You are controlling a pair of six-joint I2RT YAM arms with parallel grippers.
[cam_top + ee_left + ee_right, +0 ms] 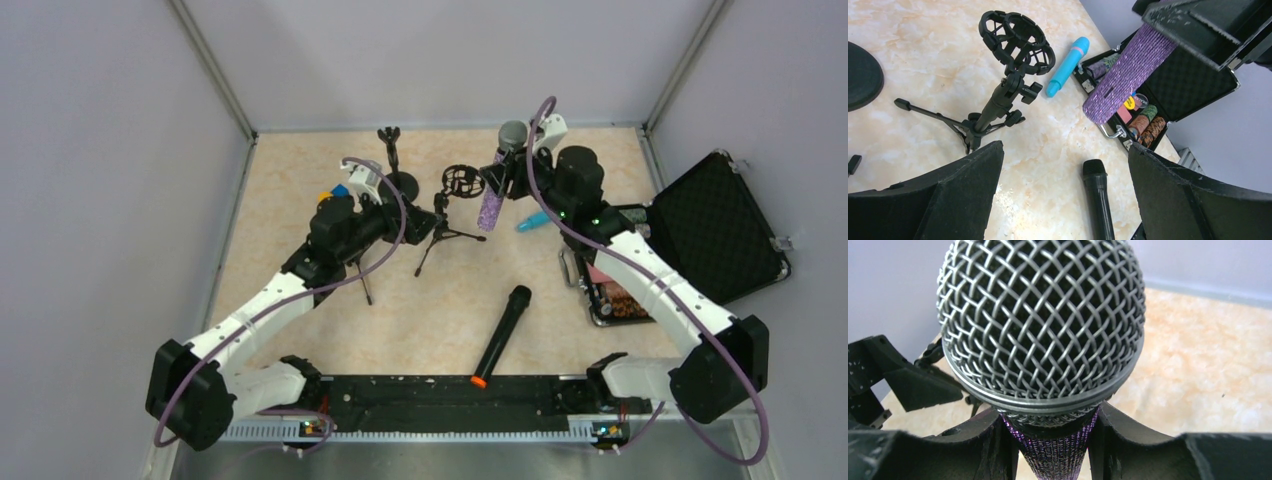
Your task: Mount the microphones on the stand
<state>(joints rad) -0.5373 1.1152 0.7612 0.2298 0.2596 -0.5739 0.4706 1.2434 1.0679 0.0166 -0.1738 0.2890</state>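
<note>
Left gripper hangs spread and empty near the stand; just right of its ring, the right gripper pinches the purple mic, grille up and slightly tilted. Best to centre the tail over the ring, then lower straight. Black mic and blue mic lie on the table

Table bears stand, black microphone, blue microphone, case

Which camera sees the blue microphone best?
The left wrist view: the light blue microphone lies there whole, beside the open case. The top view shows only a small piece past the right arm. The right wrist view misses it.
</note>
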